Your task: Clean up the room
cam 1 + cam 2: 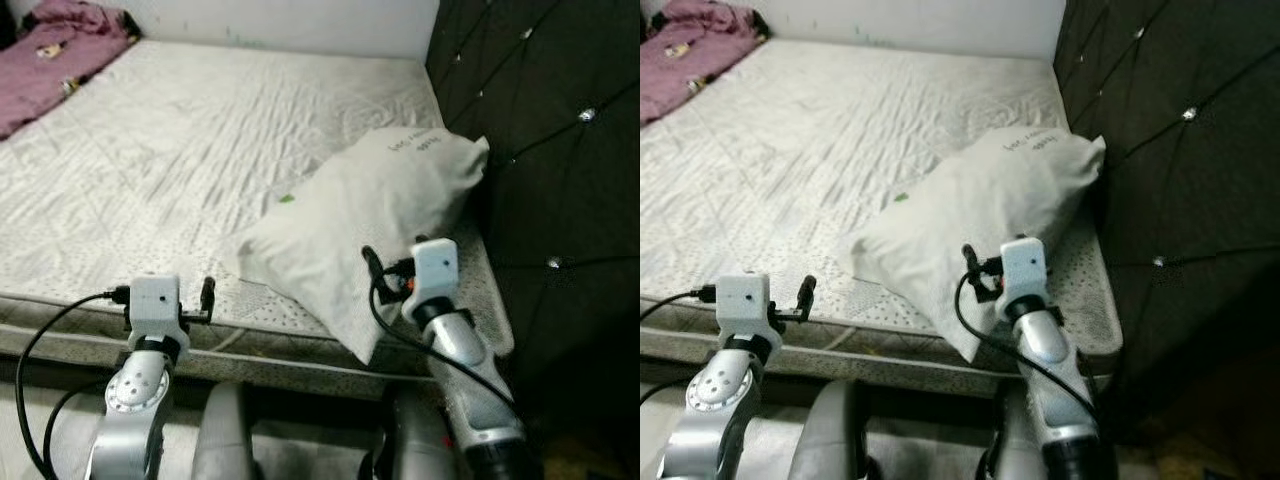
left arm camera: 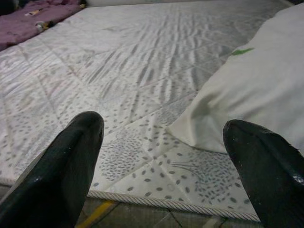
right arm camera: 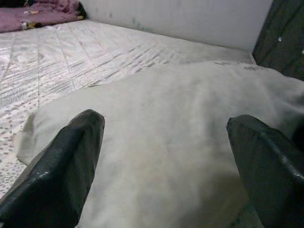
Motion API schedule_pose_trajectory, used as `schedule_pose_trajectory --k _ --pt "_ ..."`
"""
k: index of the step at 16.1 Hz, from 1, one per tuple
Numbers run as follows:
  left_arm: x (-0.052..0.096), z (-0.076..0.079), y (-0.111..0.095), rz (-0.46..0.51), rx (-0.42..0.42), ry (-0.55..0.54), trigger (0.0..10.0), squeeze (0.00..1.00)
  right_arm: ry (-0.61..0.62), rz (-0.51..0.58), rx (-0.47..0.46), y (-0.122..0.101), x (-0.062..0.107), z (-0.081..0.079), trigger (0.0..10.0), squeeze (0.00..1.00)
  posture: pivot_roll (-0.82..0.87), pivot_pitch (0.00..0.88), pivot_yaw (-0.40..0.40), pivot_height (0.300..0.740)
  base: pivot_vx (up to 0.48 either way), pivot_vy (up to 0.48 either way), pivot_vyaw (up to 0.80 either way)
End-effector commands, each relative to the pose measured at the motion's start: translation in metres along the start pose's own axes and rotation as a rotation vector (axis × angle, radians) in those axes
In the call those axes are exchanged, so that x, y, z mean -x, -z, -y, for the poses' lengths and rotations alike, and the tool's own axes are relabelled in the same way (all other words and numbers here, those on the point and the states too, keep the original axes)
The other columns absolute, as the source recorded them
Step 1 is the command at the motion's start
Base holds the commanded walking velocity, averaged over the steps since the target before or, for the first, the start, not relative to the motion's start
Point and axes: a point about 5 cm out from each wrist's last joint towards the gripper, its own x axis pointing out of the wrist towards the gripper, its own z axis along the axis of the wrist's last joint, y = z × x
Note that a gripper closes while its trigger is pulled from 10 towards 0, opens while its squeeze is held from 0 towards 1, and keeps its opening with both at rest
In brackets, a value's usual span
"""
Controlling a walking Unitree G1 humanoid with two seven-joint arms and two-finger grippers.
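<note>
A pale cream pillow (image 1: 370, 215) lies tilted at the near right corner of the bare quilted mattress (image 1: 180, 140), one end against the dark tufted headboard (image 1: 560, 150). My right gripper (image 3: 166, 156) is open just in front of the pillow (image 3: 180, 137), which spans the gap between its black fingers (image 3: 71, 156). My left gripper (image 2: 166, 156) is open at the mattress's near edge (image 2: 142, 185), left of the pillow's corner (image 2: 256, 95). A crumpled purple blanket (image 1: 55, 55) lies at the far left corner of the bed.
A white wall (image 1: 300, 20) runs behind the bed. The black headboard closes off the right side. The bed frame's edge (image 1: 260, 350) runs across just ahead of both arms. The middle of the mattress is wide and flat.
</note>
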Motion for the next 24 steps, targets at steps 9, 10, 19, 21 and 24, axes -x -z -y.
schedule_pose_trajectory --k 9,10,19,21,24 --pt "-0.001 -0.014 0.004 -0.07 -0.02 -0.067 10.0 0.0 -0.181 -0.12 -0.012 0.015 -0.02 -0.008 10.0 0.0 0.09 0.0 -0.026 0.56 0.0 0.0 0.0" --pt "0.004 -0.015 0.009 -0.095 -0.018 -0.067 10.0 0.0 -0.219 -0.131 0.013 0.013 -0.02 -0.009 10.0 0.0 0.09 0.0 -0.021 0.56 0.0 0.0 0.0" --pt "0.028 -0.018 0.016 -0.153 -0.038 -0.086 10.0 0.0 -0.417 -0.334 0.11 0.029 -0.014 -0.017 10.0 0.0 0.12 0.009 -0.026 0.56 0.0 0.0 0.0" --pt "0.028 -0.018 0.017 -0.162 -0.039 -0.084 10.0 0.0 -0.379 -0.38 0.115 0.033 -0.012 -0.014 10.0 0.0 0.12 0.009 -0.025 0.56 0.0 0.0 0.0" --pt "0.029 -0.018 0.015 -0.172 -0.026 -0.081 10.0 0.0 -0.264 -0.352 0.013 0.026 -0.014 -0.01 10.0 0.0 0.12 0.009 -0.025 0.56 0.0 0.0 0.0"
